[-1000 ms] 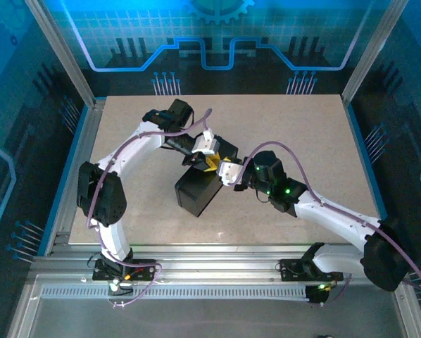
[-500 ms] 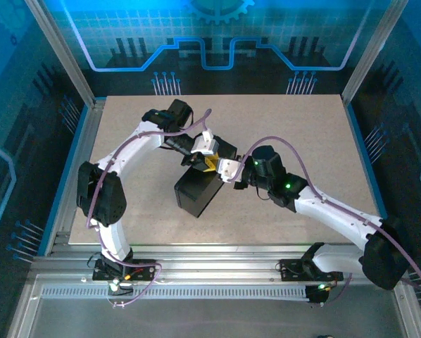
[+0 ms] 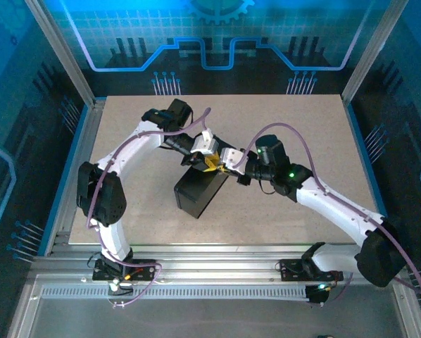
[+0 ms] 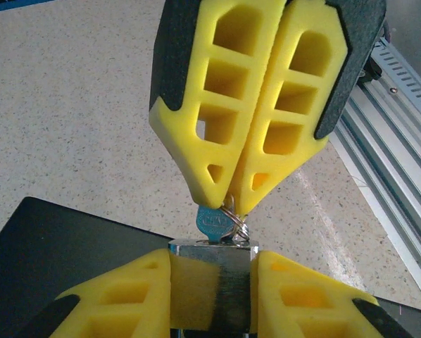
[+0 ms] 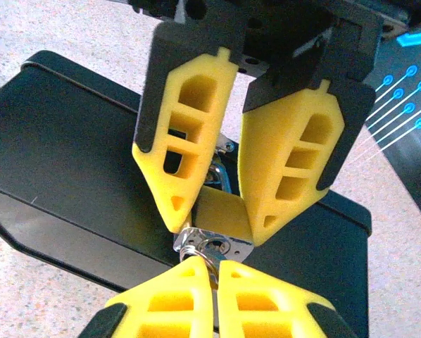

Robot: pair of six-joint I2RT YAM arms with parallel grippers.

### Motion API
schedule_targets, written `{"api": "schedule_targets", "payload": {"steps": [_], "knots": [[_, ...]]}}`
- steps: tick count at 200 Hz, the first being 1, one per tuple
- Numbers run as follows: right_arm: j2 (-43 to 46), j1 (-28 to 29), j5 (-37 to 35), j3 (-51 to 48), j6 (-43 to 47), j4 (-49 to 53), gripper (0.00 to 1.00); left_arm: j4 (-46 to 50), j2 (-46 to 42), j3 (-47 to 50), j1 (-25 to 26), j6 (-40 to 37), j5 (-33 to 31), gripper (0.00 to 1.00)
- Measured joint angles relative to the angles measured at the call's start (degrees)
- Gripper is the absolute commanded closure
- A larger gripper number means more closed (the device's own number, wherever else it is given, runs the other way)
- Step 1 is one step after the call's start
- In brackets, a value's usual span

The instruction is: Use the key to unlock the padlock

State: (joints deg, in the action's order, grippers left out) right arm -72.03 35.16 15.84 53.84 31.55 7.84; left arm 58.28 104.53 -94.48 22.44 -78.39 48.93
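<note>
Seen from above, the left tool (image 3: 210, 163) and the right tool (image 3: 220, 167) meet tip to tip over the far end of a black box (image 3: 196, 193). The box lies on the speckled surface (image 3: 302, 127), its long side running from near left to far right. The small things between the yellow tips are too small to make out here.

In the left wrist view, the left tool grips the padlock (image 4: 212, 248) by its flat sides, jaws set narrow to the width of its body. The padlock is held above the box. Its long axis runs straight out along the fingers, and its silvery end face points away toward the right tool. The key (image 4: 211, 222) has a bluish head and stands on that end face in line with the padlock; its blade is hidden. A wire ring (image 4: 233, 220) hangs beside the head. The right tool's fingers are pressed together, pinching the ring.

In the right wrist view, the right tool is closed tight at the padlock's end face. The shackle (image 5: 221, 174) points away between the left tool's fingers.
</note>
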Motion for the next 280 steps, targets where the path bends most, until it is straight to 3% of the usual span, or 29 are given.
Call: {"api": "schedule_targets", "payload": {"steps": [35, 70, 118, 144, 200, 254, 280], "knots": [[-1.09, -0.90, 2.32, 1.77, -4.74, 2.47, 0.95, 0.22, 0.00, 0.00, -0.11, 0.02, -0.02, 0.87], [-2.54, -2.89, 5.92, 2.86, -11.41, 3.30, 0.96, -0.66, 0.00, 0.02, -0.11, 0.52, -0.50, 0.67], [-3.61, -5.22, 8.57, 2.56, -18.01, 2.86, 0.87, -6.25, -0.04, 0.79, -0.04, 2.75, -0.63, 0.61], [-3.85, -5.35, 8.68, 2.29, -18.08, 2.89, 0.83, -7.21, -0.04, 0.79, -0.04, 3.52, -0.52, 0.51], [-4.37, -7.06, 8.68, 2.29, -19.78, 2.54, 0.78, -7.80, -0.07, 0.76, -0.17, 4.20, -0.31, 0.50], [-4.37, -7.08, 9.25, 2.32, -22.67, 1.70, 0.68, -15.08, -3.48, 2.10, -3.82, 12.48, 4.92, 0.46], [-4.39, -6.34, 9.66, 2.32, -24.15, 1.51, 0.58, -18.80, -5.29, 2.67, -5.53, 17.46, 6.05, 0.44]]}}
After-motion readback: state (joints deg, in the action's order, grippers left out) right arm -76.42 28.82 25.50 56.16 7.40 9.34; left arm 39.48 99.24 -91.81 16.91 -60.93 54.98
